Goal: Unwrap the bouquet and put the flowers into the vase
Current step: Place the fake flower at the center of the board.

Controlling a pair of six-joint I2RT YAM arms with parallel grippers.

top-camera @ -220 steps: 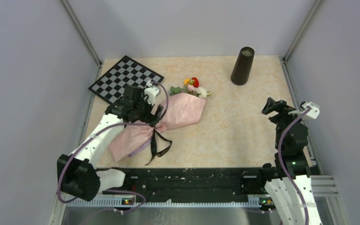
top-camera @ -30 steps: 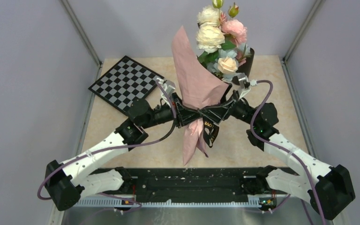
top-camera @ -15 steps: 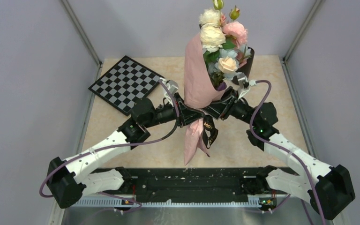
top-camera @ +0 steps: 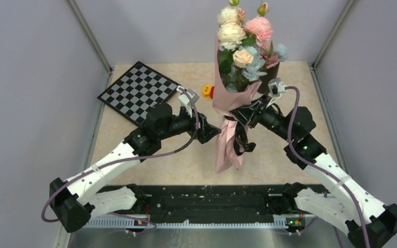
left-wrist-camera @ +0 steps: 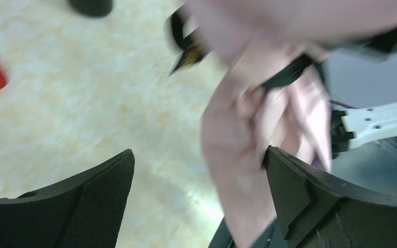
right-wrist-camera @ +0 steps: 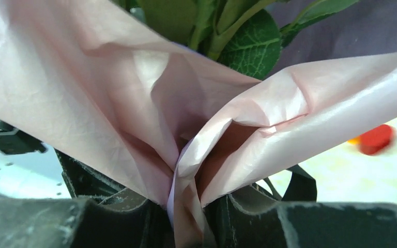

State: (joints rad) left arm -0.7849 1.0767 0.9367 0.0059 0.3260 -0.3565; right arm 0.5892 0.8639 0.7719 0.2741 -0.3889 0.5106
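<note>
Left to right from my remote station: beyond the flat black-and-white checkered board (top-camera: 137, 90) at the far left of the beige marbled table (top-camera: 191, 168), my left gripper (top-camera: 210, 133) hangs with its black fingers (left-wrist-camera: 82, 206) spread wide and holding nothing. It sits just beside the hanging paper tail, which in the left wrist view runs close by the right-hand finger; whether the two touch I cannot tell. A small red-and-yellow toy block (top-camera: 207, 91) lies on the table behind. At centre is the bouquet (top-camera: 230, 103), a cone of crinkled pink paper, lifted clear of the table and upright, with its pink, cream-white and light-blue artificial flowers (top-camera: 243, 41) crowning the top. My right gripper (top-camera: 239, 114) is clamped on the cone's narrow neck; the right wrist view shows paper pinched between its fingers (right-wrist-camera: 108, 217) beneath green leaves. The tall dark tapered vase (top-camera: 269, 82) stands at the far right behind the blooms, mostly hidden. I judge the unwrapping barely begun: the black ribbon (top-camera: 240, 142) is tied on and the paper is closed. The next move, I reckon, calls for the left gripper to catch a loose ribbon end or paper edge and pull while the right holds firm. The ribbon's gold lettering is too small and blurred to read, and no other writing or brand shows.
</note>
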